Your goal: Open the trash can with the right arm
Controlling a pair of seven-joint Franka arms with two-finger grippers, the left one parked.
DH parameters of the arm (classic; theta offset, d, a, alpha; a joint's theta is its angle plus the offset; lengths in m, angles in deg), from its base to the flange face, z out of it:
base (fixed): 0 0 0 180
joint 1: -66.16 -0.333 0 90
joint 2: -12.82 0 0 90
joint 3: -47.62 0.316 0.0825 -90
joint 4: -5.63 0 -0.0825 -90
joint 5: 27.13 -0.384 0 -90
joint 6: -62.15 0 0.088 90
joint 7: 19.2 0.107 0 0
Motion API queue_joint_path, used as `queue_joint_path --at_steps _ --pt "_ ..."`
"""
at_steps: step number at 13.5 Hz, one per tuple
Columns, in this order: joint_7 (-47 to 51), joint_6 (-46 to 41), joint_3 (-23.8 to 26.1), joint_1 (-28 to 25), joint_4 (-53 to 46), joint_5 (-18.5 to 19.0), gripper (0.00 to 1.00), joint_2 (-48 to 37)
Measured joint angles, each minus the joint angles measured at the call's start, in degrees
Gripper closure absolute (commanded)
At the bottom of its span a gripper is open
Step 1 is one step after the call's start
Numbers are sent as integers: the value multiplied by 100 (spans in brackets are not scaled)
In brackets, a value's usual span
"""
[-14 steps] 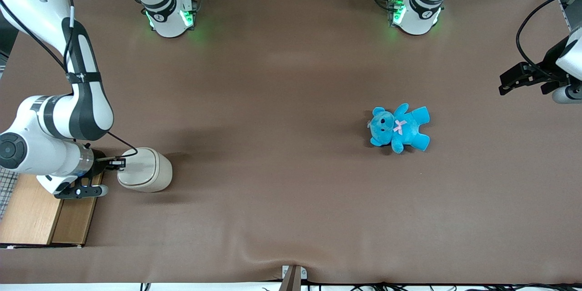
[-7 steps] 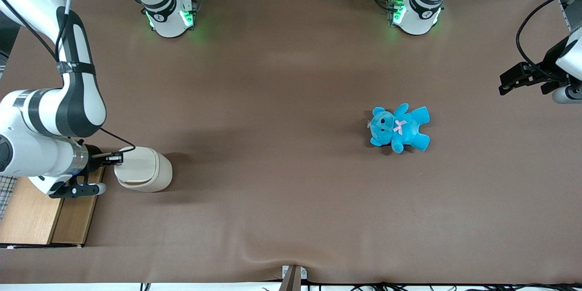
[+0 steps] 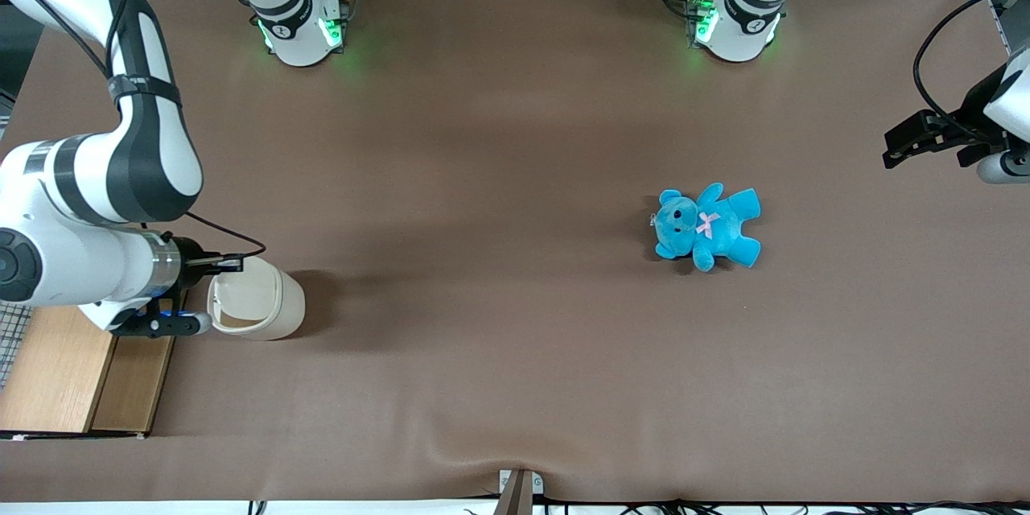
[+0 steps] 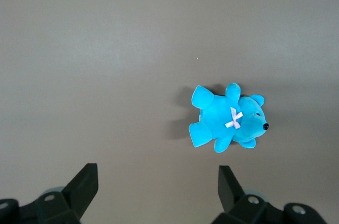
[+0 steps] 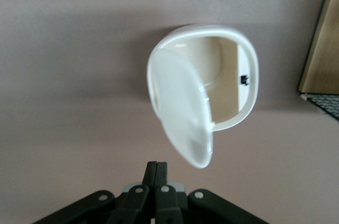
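The cream-white trash can stands near the working arm's end of the table, beside the wooden box. Its flat lid is swung up on edge, so the hollow inside shows within the rounded rim. The right arm's black gripper sits at the can's top edge, on the side farther from the front camera. In the right wrist view the gripper is shut with nothing between its fingers, just short of the raised lid's edge.
A wooden box lies at the table corner under the right arm's wrist, and its edge shows beside the can. A blue teddy lies on the brown cloth toward the parked arm's end.
The lid was flat over the can a second ago and now stands swung open. The gripper has shifted along the can's top, away from the front camera.
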Motion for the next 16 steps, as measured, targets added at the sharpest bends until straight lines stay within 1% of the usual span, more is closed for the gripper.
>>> queue_joint_path --at_steps 1,4,10,14,16 --pt "32 -121 43 -1 -51 0 0 -7" --pt "37 -407 52 53 -223 -3 0 -186" --pt "30 -629 36 245 -282 -6 0 -961" --pt "30 -963 19 293 -249 -6 0 -1584" --pt "13 -1006 -66 307 -16 -6 0 -2024"
